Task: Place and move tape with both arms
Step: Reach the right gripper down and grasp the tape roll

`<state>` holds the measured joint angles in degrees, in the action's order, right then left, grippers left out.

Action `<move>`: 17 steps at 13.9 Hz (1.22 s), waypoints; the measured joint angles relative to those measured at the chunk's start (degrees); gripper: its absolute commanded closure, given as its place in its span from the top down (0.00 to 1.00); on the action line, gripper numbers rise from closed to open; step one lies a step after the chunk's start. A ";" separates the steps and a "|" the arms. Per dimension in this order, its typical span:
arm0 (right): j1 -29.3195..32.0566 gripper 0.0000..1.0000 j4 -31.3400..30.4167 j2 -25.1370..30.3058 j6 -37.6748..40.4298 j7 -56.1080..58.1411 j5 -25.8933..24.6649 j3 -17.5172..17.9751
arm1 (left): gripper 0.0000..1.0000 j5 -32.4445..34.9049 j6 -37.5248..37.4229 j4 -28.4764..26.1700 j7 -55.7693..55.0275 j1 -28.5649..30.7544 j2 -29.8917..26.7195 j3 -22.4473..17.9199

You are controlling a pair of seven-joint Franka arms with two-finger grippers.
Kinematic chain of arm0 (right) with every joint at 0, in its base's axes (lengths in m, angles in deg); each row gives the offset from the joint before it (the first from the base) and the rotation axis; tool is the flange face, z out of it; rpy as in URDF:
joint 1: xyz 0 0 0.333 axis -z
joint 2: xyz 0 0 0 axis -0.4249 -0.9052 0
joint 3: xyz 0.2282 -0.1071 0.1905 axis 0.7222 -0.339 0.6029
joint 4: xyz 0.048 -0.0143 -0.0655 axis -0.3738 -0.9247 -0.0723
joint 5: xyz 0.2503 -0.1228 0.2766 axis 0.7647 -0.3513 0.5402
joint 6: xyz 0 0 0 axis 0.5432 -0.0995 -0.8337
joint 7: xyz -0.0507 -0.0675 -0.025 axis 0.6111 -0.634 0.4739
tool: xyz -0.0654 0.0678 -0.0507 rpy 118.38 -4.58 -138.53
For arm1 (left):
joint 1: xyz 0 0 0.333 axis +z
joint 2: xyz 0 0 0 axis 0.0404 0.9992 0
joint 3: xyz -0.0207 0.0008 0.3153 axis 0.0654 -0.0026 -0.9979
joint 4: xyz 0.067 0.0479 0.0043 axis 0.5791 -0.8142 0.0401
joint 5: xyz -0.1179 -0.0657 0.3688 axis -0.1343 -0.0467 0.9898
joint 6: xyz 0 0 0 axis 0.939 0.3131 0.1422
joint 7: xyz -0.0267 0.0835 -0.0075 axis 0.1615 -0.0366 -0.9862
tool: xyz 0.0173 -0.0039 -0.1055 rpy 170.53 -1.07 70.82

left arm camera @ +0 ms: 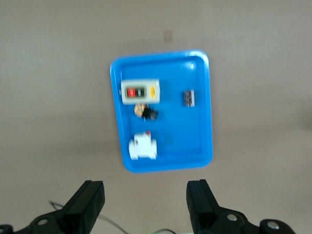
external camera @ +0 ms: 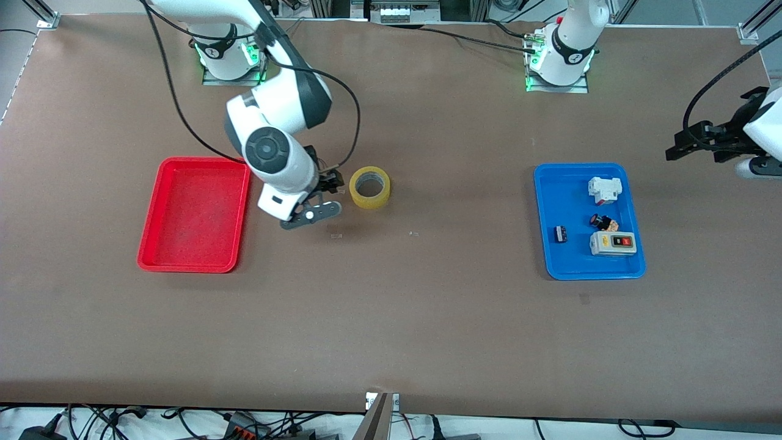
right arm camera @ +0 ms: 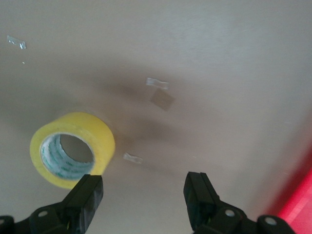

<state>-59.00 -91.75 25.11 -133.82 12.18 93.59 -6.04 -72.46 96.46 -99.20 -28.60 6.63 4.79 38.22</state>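
Observation:
The tape (external camera: 369, 187) is a yellow ring lying flat on the brown table between the two trays, closer to the red one. My right gripper (external camera: 322, 197) hangs low just beside it, toward the right arm's end, open and holding nothing. The right wrist view shows the tape (right arm camera: 73, 148) close to one of my fingers (right arm camera: 87, 195), outside the gap of the right gripper (right arm camera: 145, 187). My left gripper (external camera: 675, 150) waits high up at the left arm's end of the table. In the left wrist view, that gripper (left arm camera: 145, 192) is open and empty.
A red tray (external camera: 194, 214) lies toward the right arm's end. A blue tray (external camera: 574, 201) toward the left arm's end holds a grey switch box (external camera: 613, 243), a white part (external camera: 605, 189) and two small dark parts. Small clear scraps (external camera: 335, 235) lie on the table near the tape.

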 measured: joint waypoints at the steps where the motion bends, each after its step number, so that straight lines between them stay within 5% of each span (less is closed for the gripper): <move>1: -0.94 1.00 0.08 -1.14 -0.84 -0.97 0.09 0.00 | 1.00 0.00 2.61 0.00 1.41 -0.01 0.00 0.09; 4: -4.26 1.00 0.13 -3.81 -1.62 -6.71 0.15 0.02 | 1.00 0.00 9.84 0.23 2.52 -0.37 0.00 0.72; 14: -6.80 1.00 0.17 -9.77 -6.61 -9.82 0.36 -0.01 | 1.00 0.00 4.93 0.41 2.76 -3.04 -1.19 -1.07; 15: -6.83 0.96 0.18 -9.89 -6.61 -9.83 0.38 -0.01 | 1.00 0.00 4.84 0.40 2.75 -3.04 -1.19 -1.11; 17: -7.04 0.57 0.19 -9.97 -6.62 -9.83 0.41 0.00 | 1.00 0.00 4.27 0.40 2.62 -3.04 -1.18 -1.16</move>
<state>-66.03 -91.56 15.14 -140.44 2.35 94.00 -6.04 -72.46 100.73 -98.79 -25.98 3.59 3.60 37.06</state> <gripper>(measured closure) 0.040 0.000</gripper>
